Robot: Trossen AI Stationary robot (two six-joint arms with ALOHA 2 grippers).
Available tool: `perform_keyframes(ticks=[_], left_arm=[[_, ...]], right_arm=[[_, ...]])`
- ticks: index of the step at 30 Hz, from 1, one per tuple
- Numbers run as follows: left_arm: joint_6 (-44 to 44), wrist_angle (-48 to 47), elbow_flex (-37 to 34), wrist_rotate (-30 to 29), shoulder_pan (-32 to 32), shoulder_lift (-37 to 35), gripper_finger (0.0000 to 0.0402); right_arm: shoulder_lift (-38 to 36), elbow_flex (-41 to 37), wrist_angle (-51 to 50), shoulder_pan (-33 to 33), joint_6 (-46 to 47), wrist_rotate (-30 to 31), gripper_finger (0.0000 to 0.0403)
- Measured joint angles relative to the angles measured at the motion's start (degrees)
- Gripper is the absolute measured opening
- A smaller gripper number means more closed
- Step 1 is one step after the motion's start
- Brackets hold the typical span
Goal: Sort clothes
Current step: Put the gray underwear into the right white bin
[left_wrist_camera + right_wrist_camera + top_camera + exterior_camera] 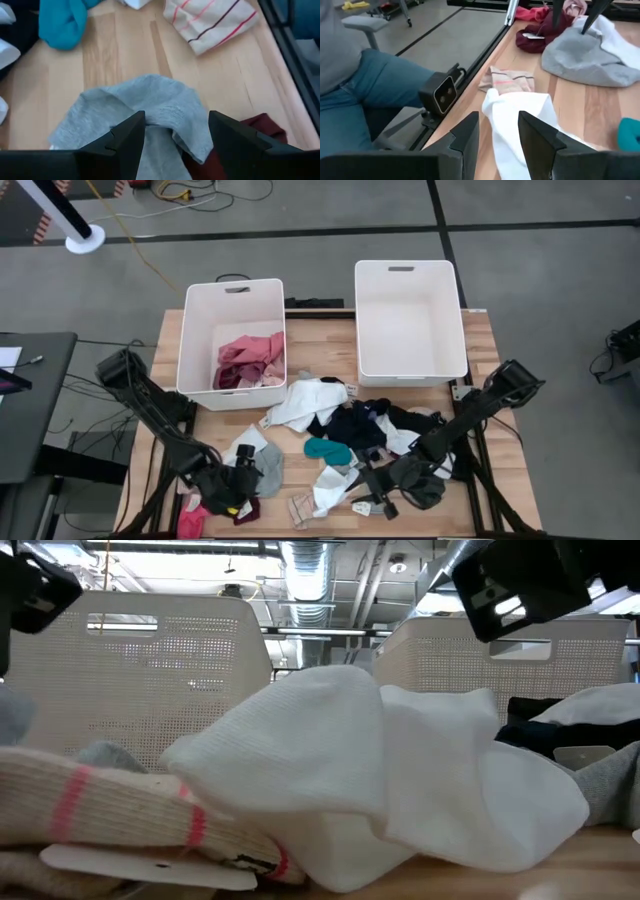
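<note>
The clothes lie scattered on the wooden table. My left gripper (250,472) (175,132) stands open at the near left. Its fingers straddle a raised fold of a grey garment (268,468) (150,105) that lies on the table beside a maroon piece (260,130). My right gripper (368,498) (497,132) is closed above the near middle. It holds a white garment (328,492) (515,115) between its fingertips. A teal piece (328,450) and a striped sock (302,508) (210,22) lie close by. My left gripper comes down on the grey garment at a slant from the near left. A raised fold (170,120) sits between its open fingers. Whether the fingers touch the cloth, I cannot tell.
Two white bins stand at the far side. The left bin (200,330) holds pink clothes (250,360). Beside it stands the right bin (410,320). A dark and white pile (350,425) lies mid-table. A camera (445,95) sits at the near edge, with a seated person (360,100) beyond it.
</note>
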Motion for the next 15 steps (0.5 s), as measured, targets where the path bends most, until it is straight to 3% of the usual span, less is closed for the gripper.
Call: perform_keyframes(ticks=[15], left_arm=[[-0.65, 1.73, -0.02, -1.41, 0.65, 2.59, 0.021]], right_arm=[[0.09, 0.0, 2.98, -0.96, -1.49, 0.39, 0.0152]])
